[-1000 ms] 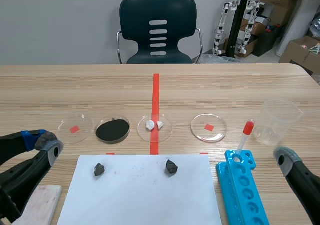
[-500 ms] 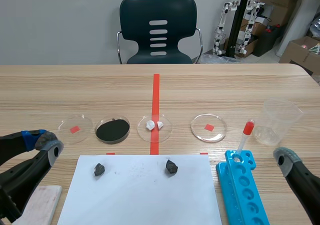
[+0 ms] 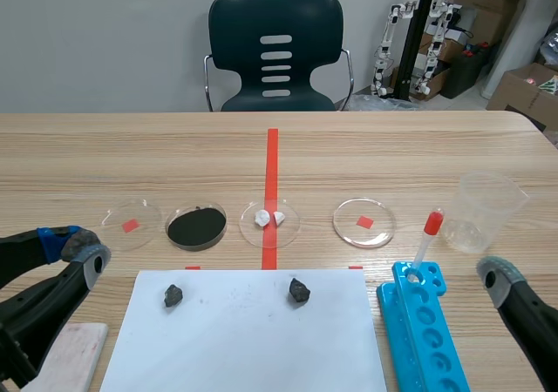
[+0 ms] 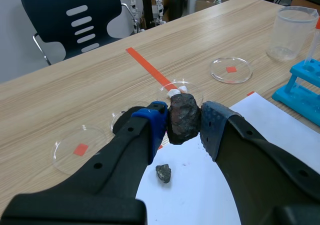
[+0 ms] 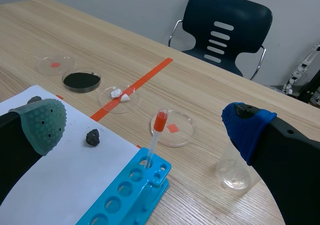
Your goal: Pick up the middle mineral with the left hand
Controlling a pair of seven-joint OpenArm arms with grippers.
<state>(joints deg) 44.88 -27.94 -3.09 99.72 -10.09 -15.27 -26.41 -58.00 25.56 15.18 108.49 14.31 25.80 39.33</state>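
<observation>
Mineral specimen (image 4: 183, 116), dark and rough, clamped between the blue and the grey-green pads of the left gripper (image 4: 184, 130) and held in the air, clear of the white paper sheet (image 3: 253, 340). In the scene view the left gripper lies just off the sheet's left edge, and the specimen itself can be made out there. Right gripper (image 5: 145, 126) off the sheet's right side, its fingers wide apart with nothing between them.

On the sheet, near its far edge, lie two further pieces: the left stone (image 3: 173, 295) and the right stone (image 3: 299, 290), well apart.

Beyond the sheet's far edge stands a row of four shallow clear dishes: the empty left dish (image 3: 131, 225), the dish of black powder (image 3: 196, 226), the dish of white fragments (image 3: 269, 219) and the empty right dish (image 3: 364, 222).

Just beside the sheet's right edge is the blue tube rack (image 3: 423, 322), with a red-capped dropper (image 3: 427, 235) standing in its far hole. A clear plastic beaker (image 3: 484, 211) stands beyond the rack. A pale block (image 3: 74, 353) lies against the sheet's near left corner.
</observation>
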